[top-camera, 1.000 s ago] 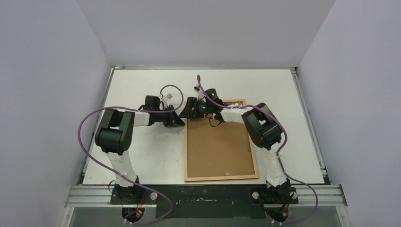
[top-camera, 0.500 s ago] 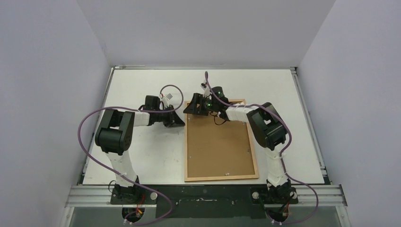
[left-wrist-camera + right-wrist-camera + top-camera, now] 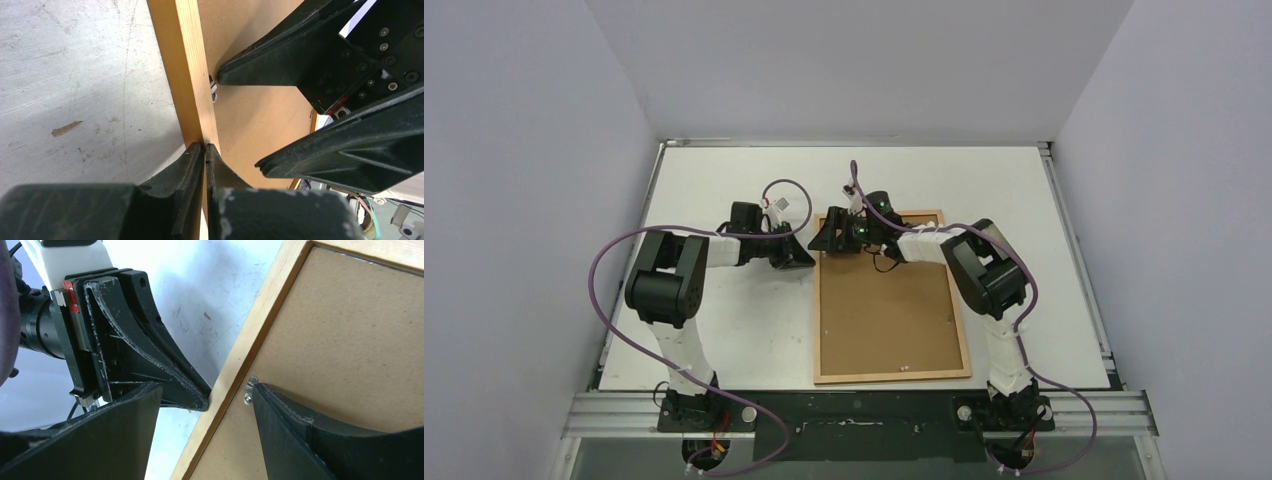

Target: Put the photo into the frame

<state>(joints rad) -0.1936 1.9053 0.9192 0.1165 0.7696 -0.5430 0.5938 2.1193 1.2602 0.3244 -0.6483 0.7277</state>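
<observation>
The frame [image 3: 892,376] lies face down on the table, its light wooden border around a brown fibreboard backing [image 3: 889,310]. The photo is hidden. My left gripper [image 3: 809,258] is shut, and its tips [image 3: 204,146] press on the outer side of the frame's left border [image 3: 187,75] near the far corner. My right gripper [image 3: 824,235] is open and straddles that same border [image 3: 260,315]. One finger is over the table. The other rests on the backing [image 3: 340,340], its tip at a small metal clip [image 3: 249,390]. Nothing is held.
The white table [image 3: 724,330] stretches left of the frame and behind it. Grey walls close in the back and both sides. Purple cables loop from both arms. The left gripper's tip [image 3: 202,402] sits just beside the right gripper's open fingers.
The right wrist swung slightly right, then came back left over the frame's far-left corner. The left arm and the frame have stayed where they were.
</observation>
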